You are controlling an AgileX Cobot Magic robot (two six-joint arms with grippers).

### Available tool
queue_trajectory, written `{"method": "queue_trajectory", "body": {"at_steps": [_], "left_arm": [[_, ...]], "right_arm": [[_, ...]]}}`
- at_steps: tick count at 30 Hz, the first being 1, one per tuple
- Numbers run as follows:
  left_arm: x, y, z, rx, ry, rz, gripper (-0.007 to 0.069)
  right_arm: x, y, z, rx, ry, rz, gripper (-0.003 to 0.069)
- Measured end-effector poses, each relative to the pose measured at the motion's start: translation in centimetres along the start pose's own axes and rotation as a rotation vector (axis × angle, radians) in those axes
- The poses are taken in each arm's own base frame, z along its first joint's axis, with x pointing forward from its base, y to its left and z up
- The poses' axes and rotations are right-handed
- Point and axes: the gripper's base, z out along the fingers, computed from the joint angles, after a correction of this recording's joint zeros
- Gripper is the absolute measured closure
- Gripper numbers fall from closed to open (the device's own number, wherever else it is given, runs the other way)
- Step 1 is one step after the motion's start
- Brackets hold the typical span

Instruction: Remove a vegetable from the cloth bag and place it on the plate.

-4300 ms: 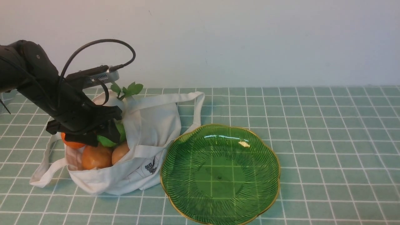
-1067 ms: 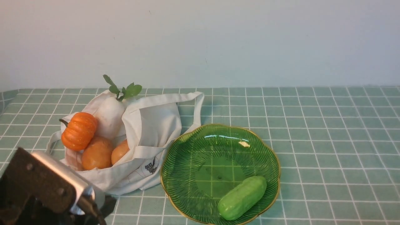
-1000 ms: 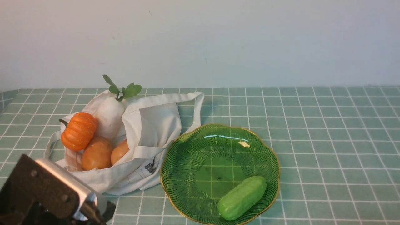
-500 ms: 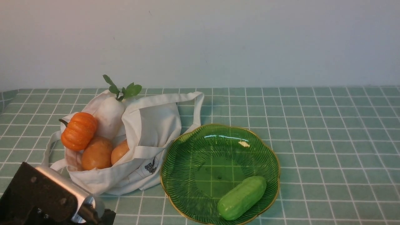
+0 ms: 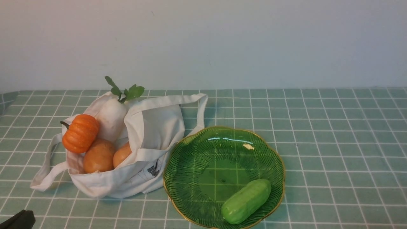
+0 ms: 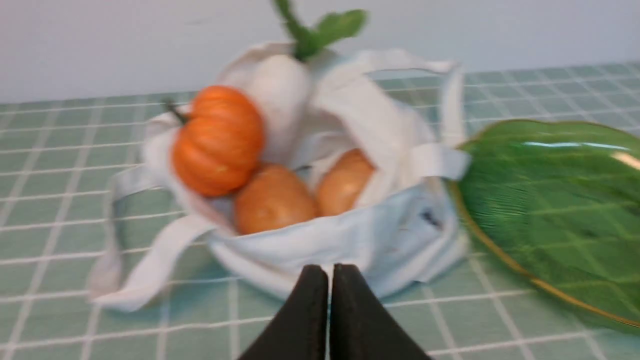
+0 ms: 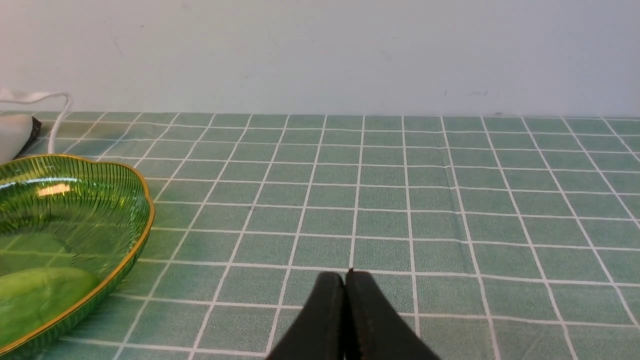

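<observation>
The light-green vegetable (image 5: 246,201) lies on the green glass plate (image 5: 194,149), at its front right; it also shows in the right wrist view (image 7: 40,295). The off-white cloth bag (image 5: 152,127) lies left of the plate, open toward me. My left gripper (image 6: 329,272) is shut and empty, raised in front of the bag (image 6: 350,245); only a dark tip of that arm (image 5: 19,220) shows in the front view. My right gripper (image 7: 345,278) is shut and empty, over bare cloth right of the plate (image 7: 125,250).
The bag holds a ribbed orange pumpkin (image 5: 79,133), two orange-brown round vegetables (image 5: 99,156) and a white radish with green leaves (image 5: 112,117). A bag strap (image 5: 44,178) lies at the front left. The wall runs along the back of the checked tablecloth.
My left arm has drawn back and up, toward the front view's lower left corner. The vegetable, taken from the bag earlier, lies still on the plate.
</observation>
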Motion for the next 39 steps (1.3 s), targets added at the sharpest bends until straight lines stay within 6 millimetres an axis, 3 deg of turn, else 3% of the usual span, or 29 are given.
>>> {"method": "queue_trajectory", "body": {"at_steps": [6, 39], "left_arm": [[2.3, 0.9, 0.2, -0.122, 0.003, -0.017, 0.0629], [2.8, 1.0, 0.2, -0.141, 0.052, 0.009, 0.0629]], "right_arm": [[0.0, 0.0, 0.0, 0.0, 0.0, 0.0, 0.0675], [0.0, 0.0, 0.0, 0.0, 0.0, 0.0, 0.0675]]}}
